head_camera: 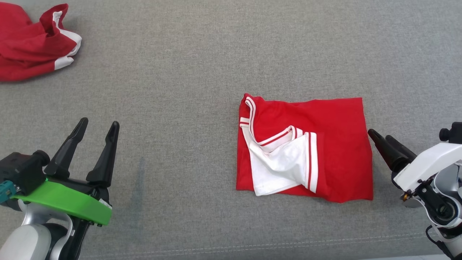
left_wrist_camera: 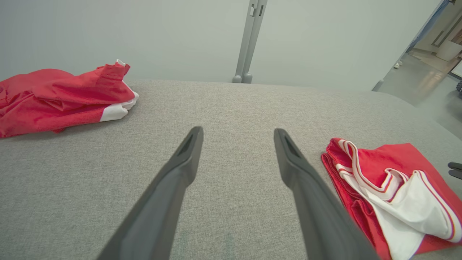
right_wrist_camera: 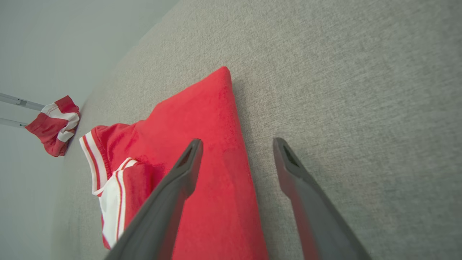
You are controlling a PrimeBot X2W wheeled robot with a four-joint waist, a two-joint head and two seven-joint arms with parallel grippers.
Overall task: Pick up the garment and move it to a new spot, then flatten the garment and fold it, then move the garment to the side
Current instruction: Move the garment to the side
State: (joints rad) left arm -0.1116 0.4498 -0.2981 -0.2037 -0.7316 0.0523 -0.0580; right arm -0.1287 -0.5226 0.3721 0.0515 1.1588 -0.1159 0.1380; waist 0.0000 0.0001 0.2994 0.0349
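Folded red shirt point(head_camera: 332, 137) lies right of centre on the grey worktop point(head_camera: 180, 108). There's the right gripper point(head_camera: 379, 135) just beside its edge, fingers wide, empty; left gripper point(head_camera: 99, 124) well apart, fingers wide too.

The folded garment point(head_camera: 325, 144) lies on the fabric-covered surface point(head_camera: 202, 72). Just right of it is the right tool point(head_camera: 379, 135), well left of it the left tool point(head_camera: 99, 122), and far behind-left a crumpled garment point(head_camera: 29, 43).
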